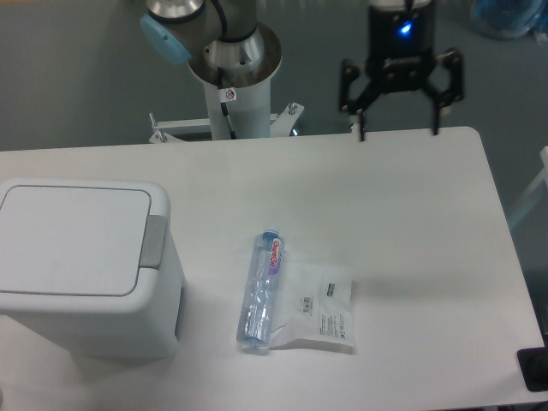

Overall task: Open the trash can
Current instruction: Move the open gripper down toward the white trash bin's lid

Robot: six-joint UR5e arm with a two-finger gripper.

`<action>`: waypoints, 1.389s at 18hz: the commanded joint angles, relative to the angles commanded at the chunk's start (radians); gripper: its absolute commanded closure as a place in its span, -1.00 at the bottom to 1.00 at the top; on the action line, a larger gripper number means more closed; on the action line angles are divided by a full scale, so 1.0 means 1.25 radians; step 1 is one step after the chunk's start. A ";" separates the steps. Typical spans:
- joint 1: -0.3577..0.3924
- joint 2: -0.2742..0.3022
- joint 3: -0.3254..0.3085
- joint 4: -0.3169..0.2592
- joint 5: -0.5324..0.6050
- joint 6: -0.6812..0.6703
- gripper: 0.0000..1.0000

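Down at the lower left, the trash can (86, 270) sits on the white table (411, 214), lid flat and closed, its long side running left-right, grey push tab (154, 241) on the right rim facing frame centre. Just right of it, a clear bottle (260, 288) lies lengthwise beside a plastic packet (322, 308). Up top, right of centre, the gripper (399, 133) hangs with fingers spread wide, holding nothing.

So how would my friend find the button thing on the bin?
Start at the big white boxy plastic trash can at the table's left edge. On its top, right beside the flat lid, sits the small grey push-button tab, the only grey patch on it.
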State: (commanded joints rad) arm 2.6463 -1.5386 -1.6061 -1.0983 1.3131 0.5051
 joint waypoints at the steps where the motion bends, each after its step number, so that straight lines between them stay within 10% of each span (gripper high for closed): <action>1: -0.016 -0.001 0.000 0.000 -0.005 -0.032 -1.00; 10: -0.153 -0.048 -0.004 0.119 -0.047 -0.300 -1.00; 25: -0.247 -0.113 -0.002 0.133 -0.048 -0.379 -1.00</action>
State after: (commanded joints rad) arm 2.3378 -1.6797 -1.6091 -0.9327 1.2533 0.0307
